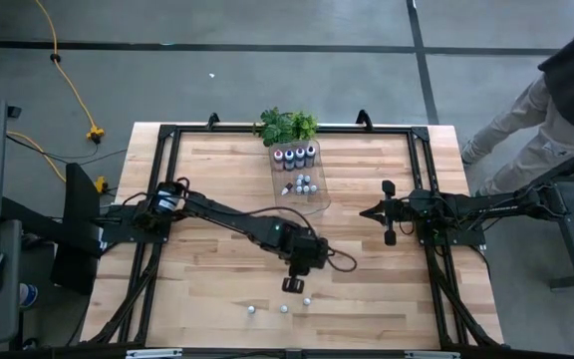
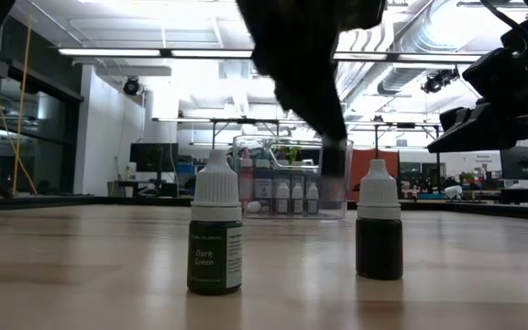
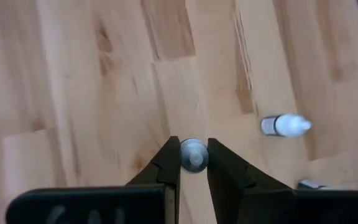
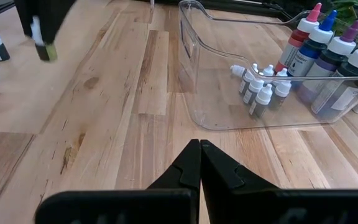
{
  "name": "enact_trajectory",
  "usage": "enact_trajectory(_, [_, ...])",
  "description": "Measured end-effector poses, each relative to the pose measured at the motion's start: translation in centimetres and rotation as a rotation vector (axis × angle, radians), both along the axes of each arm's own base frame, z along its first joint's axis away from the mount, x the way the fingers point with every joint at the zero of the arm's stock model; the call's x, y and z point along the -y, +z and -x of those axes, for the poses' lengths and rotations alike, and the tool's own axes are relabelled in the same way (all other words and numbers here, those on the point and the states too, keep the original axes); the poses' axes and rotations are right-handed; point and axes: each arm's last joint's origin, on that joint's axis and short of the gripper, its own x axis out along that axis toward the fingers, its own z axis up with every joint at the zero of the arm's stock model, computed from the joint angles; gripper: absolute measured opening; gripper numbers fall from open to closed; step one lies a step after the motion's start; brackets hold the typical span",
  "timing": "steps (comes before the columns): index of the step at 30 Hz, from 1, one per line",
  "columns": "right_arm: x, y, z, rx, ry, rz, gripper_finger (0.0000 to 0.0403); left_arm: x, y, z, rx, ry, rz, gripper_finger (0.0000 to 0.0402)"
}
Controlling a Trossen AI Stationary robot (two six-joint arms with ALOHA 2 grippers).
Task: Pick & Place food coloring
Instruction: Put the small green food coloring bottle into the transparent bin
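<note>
My left gripper (image 1: 294, 285) stands over the table's near middle, shut on a small white-capped food coloring bottle (image 3: 194, 155) with a yellow-green body (image 4: 45, 50). Three more small bottles stand on their bases nearby (image 1: 252, 309) (image 1: 284, 307) (image 1: 307, 299); the low view shows a "Dark Green" one (image 2: 214, 240) and a dark one (image 2: 379, 234). The clear tray (image 1: 319, 197) at the far middle holds several bigger bottles with coloured tops (image 4: 328, 37) and several small ones (image 4: 263, 87). My right gripper (image 4: 199, 152) waits shut at the right (image 1: 367, 212). My left gripper pinches the small bottle between its two fingers (image 3: 166, 167), at the white cap end (image 4: 37, 28). The fingers come from above, pointing down. The bottle hangs upright below them, its body showing under the fingertips. Its base seems just clear of the wood.
A green leafy plant (image 1: 287, 126) sits behind the tray at the far edge. A black frame (image 1: 167, 135) runs round the tabletop. A person (image 1: 556, 95) stands beyond the table's far right corner. Bare wood lies between the tray and the loose bottles.
</note>
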Motion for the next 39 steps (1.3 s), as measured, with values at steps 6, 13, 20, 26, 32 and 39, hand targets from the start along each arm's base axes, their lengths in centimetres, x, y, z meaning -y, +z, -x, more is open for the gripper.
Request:
enact_trajectory(6, [0.0,0.0,0.0,0.000,0.000,0.000,0.0000,-1.1,3.8,-0.4,-0.019,0.116,0.045,0.0042])
enact_trajectory(13, [0.0,0.0,0.0,0.000,0.000,0.000,0.0000,-3.0,7.3,-0.2,-0.050,0.331,0.077,0.0042])
enact_trajectory(20, [0.0,0.0,0.0,0.000,0.000,0.000,0.0000,-5.5,9.1,0.2,-0.014,0.521,0.088,0.0042])
enact_trajectory(26, [0.0,0.0,0.0,0.001,-0.001,0.000,0.0000,-8.1,10.8,1.2,0.028,0.712,0.036,0.0042])
enact_trajectory(32, [0.0,0.0,0.0,-0.001,0.000,0.000,0.0000,-11.1,11.7,2.3,0.065,0.949,-0.059,0.0042])
enact_trajectory(39, [0.0,0.0,0.0,-0.003,0.000,0.000,0.0000,-14.2,11.0,2.7,0.072,1.116,-0.099,0.0042])
